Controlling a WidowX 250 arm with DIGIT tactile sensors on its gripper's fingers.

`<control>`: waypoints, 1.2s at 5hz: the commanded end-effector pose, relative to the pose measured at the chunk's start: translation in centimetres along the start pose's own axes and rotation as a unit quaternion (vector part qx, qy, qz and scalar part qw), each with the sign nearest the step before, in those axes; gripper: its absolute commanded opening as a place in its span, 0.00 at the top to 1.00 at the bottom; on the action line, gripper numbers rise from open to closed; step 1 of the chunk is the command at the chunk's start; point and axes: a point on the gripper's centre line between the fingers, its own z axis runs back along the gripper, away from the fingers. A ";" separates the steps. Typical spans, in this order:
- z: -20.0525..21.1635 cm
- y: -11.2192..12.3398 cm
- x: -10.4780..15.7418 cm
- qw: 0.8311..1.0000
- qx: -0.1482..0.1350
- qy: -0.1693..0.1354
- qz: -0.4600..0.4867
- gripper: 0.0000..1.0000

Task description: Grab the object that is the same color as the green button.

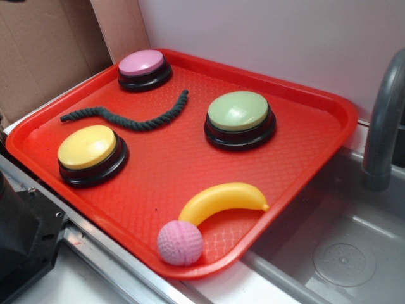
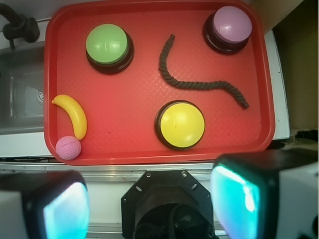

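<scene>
Gripper (image 2: 149,199) is hovering high over the tray's (image 2: 149,149) near edge, jaws spread wide, holding nothing. Rope (image 1: 130,117) is lying on the tray between pink button (image 1: 144,68), yellow button (image 1: 92,154) and green button (image 1: 239,118).

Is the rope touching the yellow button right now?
Apart. The wrist view shows bare red tray between the rope and the yellow button; the exterior view shows the same gap.
</scene>
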 end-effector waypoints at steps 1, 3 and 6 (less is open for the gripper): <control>0.0 0.0 0.0 1.000 0.000 0.000 0.000 0.00; -4.2 1.8 5.2 0.999 0.009 0.008 -0.042 0.00; -14.1 3.6 11.9 0.979 0.013 0.022 -0.202 0.00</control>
